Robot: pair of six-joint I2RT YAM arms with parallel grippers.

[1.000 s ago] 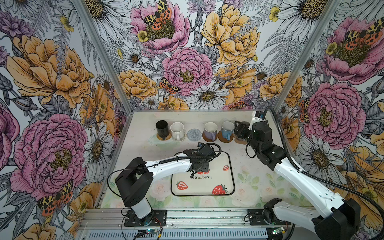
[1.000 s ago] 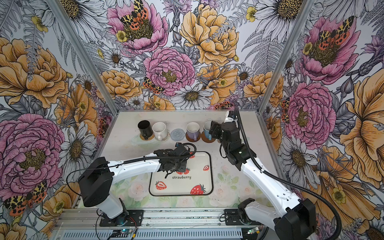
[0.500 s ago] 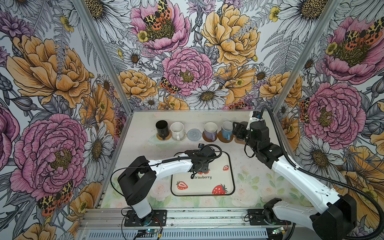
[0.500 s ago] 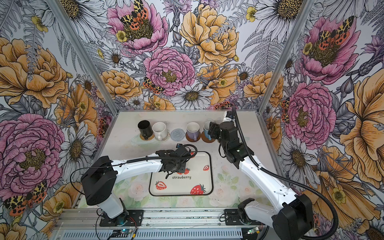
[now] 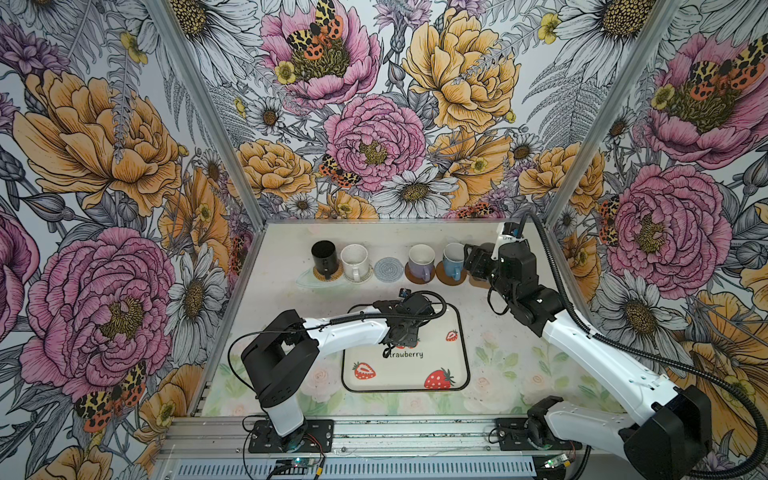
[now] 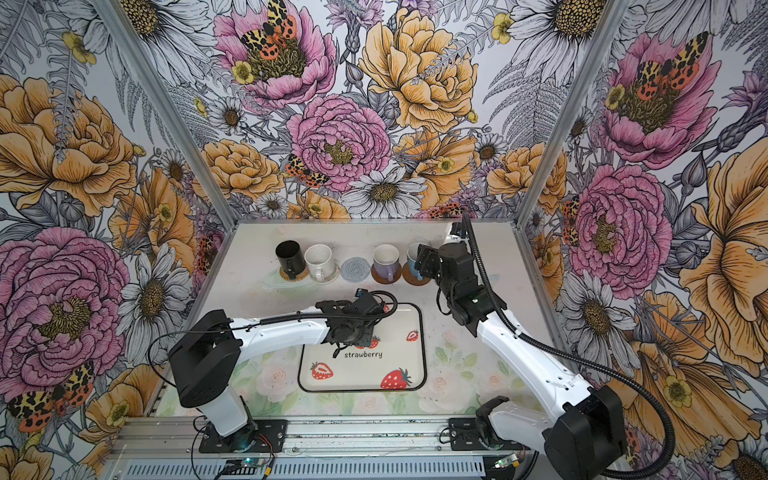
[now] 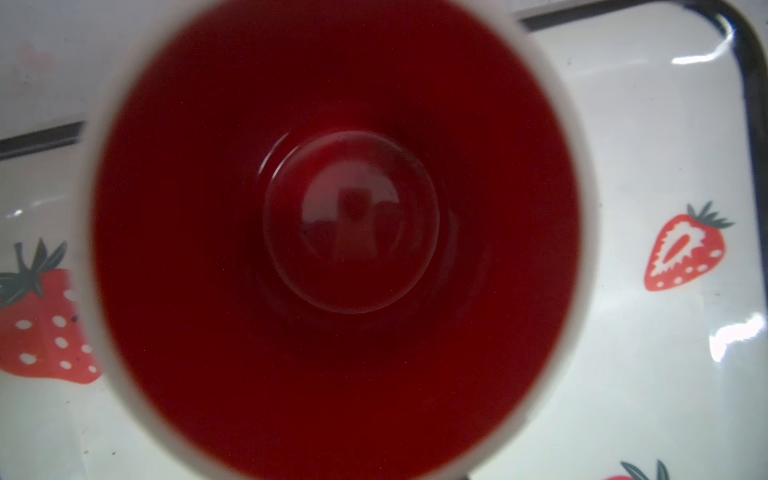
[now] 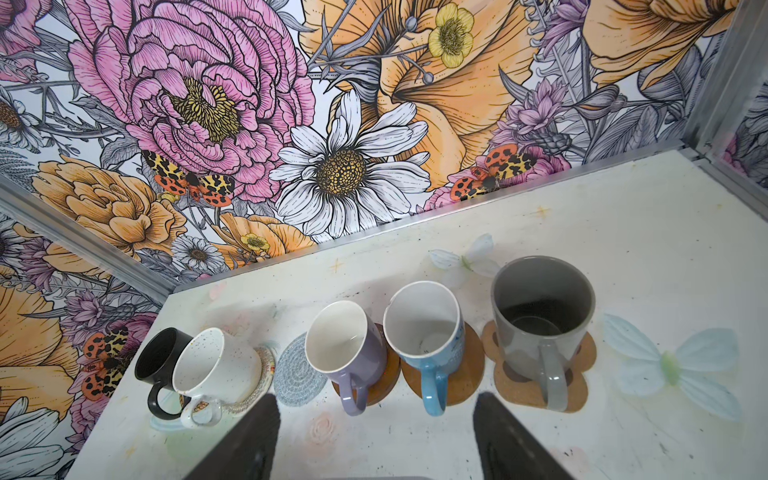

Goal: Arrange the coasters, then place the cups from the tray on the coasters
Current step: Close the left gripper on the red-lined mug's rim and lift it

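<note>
In both top views the tray (image 5: 399, 376) lies on the near middle of the counter (image 5: 291, 299). The left hand (image 5: 402, 334) hangs over the tray's far part, pointing down. Its fingers are hidden, but stand only a little apart; I cannot tell whether they grip anything. Across the far part of the counter runs a row, left to right: black cup (image 5: 324, 257), white cup (image 5: 355, 262), a bare grey-blue coaster (image 5: 388, 270), lilac cup (image 5: 420, 261) and blue cup (image 5: 453, 259), each cup on a coaster. The right hand (image 5: 473, 266) is at the row's right end, just beside the blue cup. The left wrist view looks straight down into the red-inside cup (image 7: 332, 249), which stands upright on the tray near a corner; no finger shows. In the right wrist view the right hand's fingers (image 8: 249, 440) stand wide apart with nothing between them, on the near side of the row. The grey cup (image 8: 540, 316) sits on the paw coaster (image 8: 577, 395) at the right end.
</note>
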